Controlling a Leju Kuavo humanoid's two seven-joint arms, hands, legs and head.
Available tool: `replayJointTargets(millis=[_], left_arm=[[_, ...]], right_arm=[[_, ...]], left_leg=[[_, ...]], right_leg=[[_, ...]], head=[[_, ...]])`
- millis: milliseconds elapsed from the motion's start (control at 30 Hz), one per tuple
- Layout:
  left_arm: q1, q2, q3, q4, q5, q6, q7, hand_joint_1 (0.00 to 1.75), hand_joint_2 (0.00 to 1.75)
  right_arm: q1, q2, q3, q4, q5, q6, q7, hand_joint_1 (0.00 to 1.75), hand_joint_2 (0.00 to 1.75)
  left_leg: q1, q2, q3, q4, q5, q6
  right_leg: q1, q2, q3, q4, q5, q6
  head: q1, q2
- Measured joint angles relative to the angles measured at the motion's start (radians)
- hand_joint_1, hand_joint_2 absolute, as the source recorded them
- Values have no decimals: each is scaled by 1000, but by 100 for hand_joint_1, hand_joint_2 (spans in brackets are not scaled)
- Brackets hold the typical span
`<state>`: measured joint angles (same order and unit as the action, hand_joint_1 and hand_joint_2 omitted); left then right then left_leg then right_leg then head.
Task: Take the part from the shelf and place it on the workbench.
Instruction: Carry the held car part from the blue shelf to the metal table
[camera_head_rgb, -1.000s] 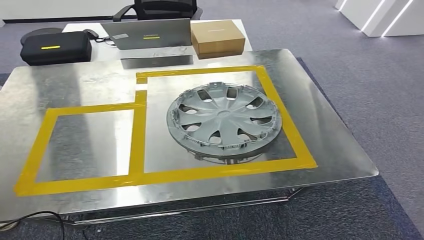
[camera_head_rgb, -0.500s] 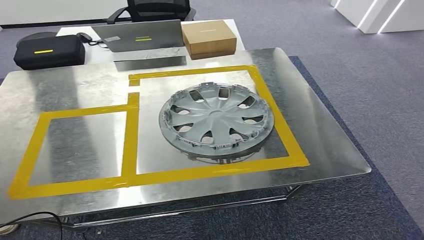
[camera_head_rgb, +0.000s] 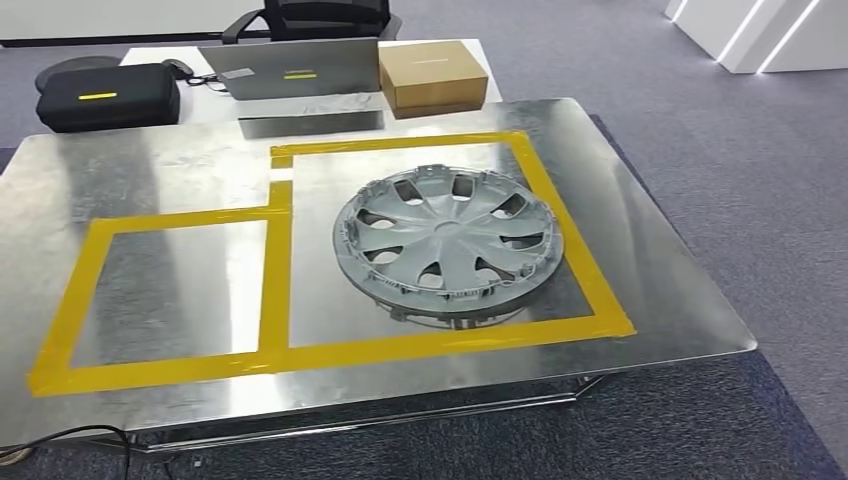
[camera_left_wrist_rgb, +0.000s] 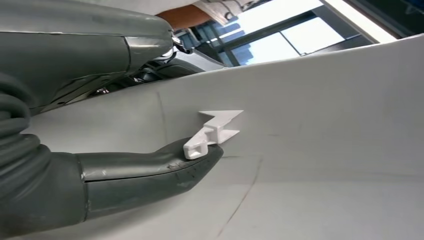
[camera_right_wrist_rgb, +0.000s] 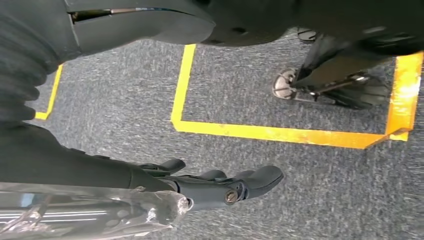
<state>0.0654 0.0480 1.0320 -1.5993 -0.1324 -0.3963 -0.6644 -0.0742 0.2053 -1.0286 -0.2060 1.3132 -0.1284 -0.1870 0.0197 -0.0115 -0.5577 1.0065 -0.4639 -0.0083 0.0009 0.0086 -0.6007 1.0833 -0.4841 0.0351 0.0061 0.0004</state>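
Grey carpet, steel workbench (camera_head_rgb: 640, 250) ahead with yellow tape (camera_head_rgb: 275, 270) marking 2 bays. A silver hubcap (camera_head_rgb: 448, 240) already lies flat in the right bay; left bay bare metal. Left wrist view: left hand (camera_left_wrist_rgb: 150, 172) pressed against a big white moulded part (camera_left_wrist_rgb: 325, 125), thumb next to a small white clip (camera_left_wrist_rgb: 212, 132); looks like it's gripping the part, held low at the robot's side. Right wrist view: right hand (camera_right_wrist_rgb: 220, 187) hangs over carpet, fingers loosely apart, nothing in it. Left bay sits forward of the part-carrying hand.
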Motion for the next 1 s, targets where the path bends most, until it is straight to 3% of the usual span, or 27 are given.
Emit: replayJointTargets(millis=[67, 133, 200, 300, 333, 367, 400, 500, 567, 633, 700, 733, 800, 867, 900, 933, 1000], left_arm=[[-11, 16, -15, 17, -2, 5, -5, 175, 175], [-29, 26, -41, 34, -3, 28, -8, 175, 175], [-61, 29, -87, 59, -16, 81, -8, 175, 175], [-118, 38, -192, 126, -34, 194, -10, 175, 175], [-128, 42, -227, 148, -33, 222, -11, 175, 175], [-136, 47, -258, 165, -30, 240, -11, 175, 175], [-143, 53, -284, 179, -27, 250, -11, 175, 175], [-164, 70, -335, 200, -19, 260, -11, 175, 175], [-174, 75, -359, 209, -16, 263, -11, 175, 175], [-179, 75, -379, 218, -16, 267, -10, 175, 175], [-188, 75, -395, 227, -22, 279, -9, 175, 175], [-194, 75, -403, 233, -27, 287, -9, 175, 175], [-204, 75, -418, 248, -35, 302, -9, 175, 175], [-208, 75, -429, 263, -39, 309, -10, 175, 175], [-210, 75, -433, 268, -39, 310, -10, 175, 175], [-213, 75, -437, 272, -40, 312, -10, 175, 175], [-220, 75, -444, 281, -42, 317, -11, 175, 175]], right_arm=[[-3, -1, 2, 0, 5, 2, -1, 0, 175], [-4, -1, 7, 0, 17, 6, -1, 0, 175], [-6, -2, 16, 0, 33, 12, 0, 0, 175], [-13, -3, 28, 0, 48, 17, 0, 0, 175], [-14, -3, 31, 0, 50, 18, 1, 0, 175], [-15, -4, 33, 0, 51, 18, 1, 0, 175], [-14, -4, 36, 0, 52, 19, 1, 0, 175], [-12, -4, 41, 0, 54, 21, 3, 0, 175], [-13, -4, 43, 0, 57, 21, 4, 0, 175], [-12, -5, 45, 0, 59, 21, 4, 0, 175], [-11, -6, 47, 0, 61, 21, 4, 0, 175], [-12, -7, 49, 0, 62, 21, 4, 0, 175], [-12, -8, 50, 0, 64, 22, 4, 0, 175], [-11, -8, 51, 0, 66, 22, 4, 0, 175], [-10, -9, 52, 0, 66, 22, 5, 0, 175], [-10, -10, 53, 0, 67, 22, 5, 0, 175], [-11, -12, 55, 0, 67, 22, 5, 0, 175]], left_leg=[[-2, 0, -1, 0, 1, -11], [-1, -1, -2, -4, 4, -23], [0, 1, -15, 21, -16, -32], [-1, 4, -98, 195, -104, -40], [-1, 4, -122, 249, -120, -42], [-1, 4, -132, 271, -117, -42], [0, 4, -123, 253, -94, -42], [0, 5, -34, 65, 0, -38], [-2, 5, -8, -2, 12, -30], [-4, 3, -10, -7, 12, -17], [-2, 4, -10, -9, 14, -4], [-1, 4, -10, -10, 15, 2], [-1, 5, -11, -10, 15, 9], [-2, 5, -10, -10, 15, 11], [-3, 5, -9, -10, 14, 10], [-3, 5, -8, -10, 14, 9], [-4, 4, -5, -10, 11, 5]], right_leg=[[3, 1, 27, -54, 11, -4], [3, 0, 26, -56, 16, -13], [-2, -3, 27, -62, 23, -26], [-3, -10, 24, -65, 28, -35], [-3, -11, 23, -65, 28, -36], [-2, -10, 23, -65, 29, -36], [-3, -8, 23, -65, 29, -36], [-1, -2, 24, -62, 29, -28], [3, 1, 19, -61, 31, -17], [3, 2, 15, -64, 34, -7], [1, 1, 1, -42, 18, 4], [0, 0, -19, -2, -4, 9], [-1, -1, -86, 133, -66, 16], [-1, -1, -137, 230, -91, 18], [-1, -1, -137, 224, -75, 16], [-1, -1, -117, 178, -44, 14], [-1, 0, -46, 33, 21, 7]], head=[[-1, 0], [-1, 0], [-4, 0], [-8, 0], [-8, 0], [-8, 0], [-8, 0], [-8, 0], [-7, 0], [-6, 0], [-3, 0], [-1, 0], [3, 0], [3, 0], [3, 0], [3, 0], [3, 0]])
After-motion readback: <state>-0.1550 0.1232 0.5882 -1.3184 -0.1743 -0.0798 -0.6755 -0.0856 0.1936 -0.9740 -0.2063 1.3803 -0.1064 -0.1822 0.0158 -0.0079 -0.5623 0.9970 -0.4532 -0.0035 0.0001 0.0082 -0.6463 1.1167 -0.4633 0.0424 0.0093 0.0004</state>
